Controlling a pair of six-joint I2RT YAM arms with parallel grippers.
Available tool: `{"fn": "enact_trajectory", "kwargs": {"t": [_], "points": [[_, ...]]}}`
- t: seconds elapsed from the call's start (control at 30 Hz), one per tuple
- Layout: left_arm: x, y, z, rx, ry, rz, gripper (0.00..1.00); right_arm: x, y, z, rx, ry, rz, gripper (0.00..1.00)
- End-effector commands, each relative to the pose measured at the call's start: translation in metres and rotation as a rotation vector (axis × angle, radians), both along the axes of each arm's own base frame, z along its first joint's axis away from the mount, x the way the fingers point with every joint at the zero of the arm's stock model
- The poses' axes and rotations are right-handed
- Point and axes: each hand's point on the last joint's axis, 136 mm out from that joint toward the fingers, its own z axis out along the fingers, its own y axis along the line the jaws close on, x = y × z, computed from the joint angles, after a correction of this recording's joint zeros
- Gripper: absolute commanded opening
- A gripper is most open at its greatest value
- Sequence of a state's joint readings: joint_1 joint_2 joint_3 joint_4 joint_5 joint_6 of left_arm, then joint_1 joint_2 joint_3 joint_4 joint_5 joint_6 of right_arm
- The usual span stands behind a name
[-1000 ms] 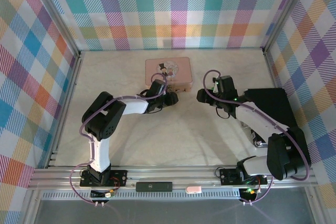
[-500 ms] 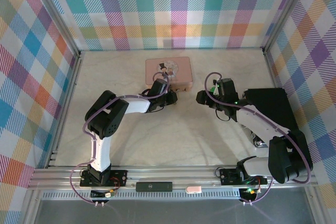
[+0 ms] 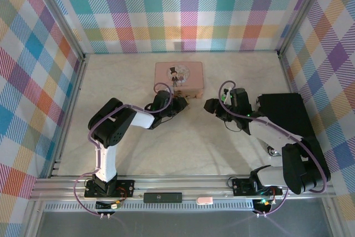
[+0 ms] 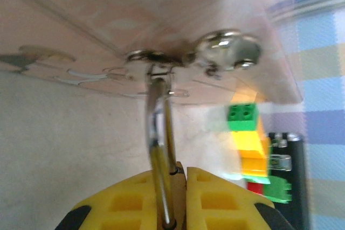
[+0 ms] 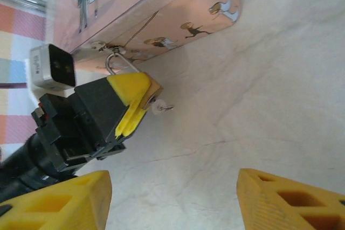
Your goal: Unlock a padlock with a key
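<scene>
Obs: left tool (image 4: 180, 181) pinched on padlock (image 5: 153, 91); its shackle (image 4: 159, 127) reaches the box (image 4: 135, 14) hasp (image 4: 156, 57) just ahead. Opposite, right tool (image 5: 172, 180) spread wide.

Your left gripper (image 3: 182, 102) has stayed at the pink box's (image 3: 178, 76) front edge; your right gripper (image 3: 211, 105) edged left.
</scene>
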State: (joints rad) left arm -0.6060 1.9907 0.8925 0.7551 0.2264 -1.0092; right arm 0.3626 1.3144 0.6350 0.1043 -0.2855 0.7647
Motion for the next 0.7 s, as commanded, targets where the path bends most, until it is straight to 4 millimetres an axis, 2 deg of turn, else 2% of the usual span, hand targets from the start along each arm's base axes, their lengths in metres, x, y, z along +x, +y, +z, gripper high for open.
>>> {"fn": "enact_trajectory", "kwargs": {"t": [0.0, 0.23, 0.4, 0.67], "points": [[0.0, -0.017, 0.051, -0.295, -0.041, -0.019, 0.0, 0.003, 0.018, 0.012, 0.179, -0.018, 0.008, 0.6], [-0.004, -0.01, 0.067, -0.41, -0.059, 0.011, 0.0, 0.007, 0.044, 0.0, 0.297, -0.005, 0.022, 0.55], [-0.006, -0.008, 0.079, -0.433, -0.078, 0.02, 0.0, 0.02, 0.059, 0.002, 0.386, -0.025, 0.036, 0.42], [-0.005, -0.006, 0.078, -0.462, -0.077, 0.034, 0.0, 0.031, 0.08, 0.002, 0.446, -0.031, 0.053, 0.35]]}}
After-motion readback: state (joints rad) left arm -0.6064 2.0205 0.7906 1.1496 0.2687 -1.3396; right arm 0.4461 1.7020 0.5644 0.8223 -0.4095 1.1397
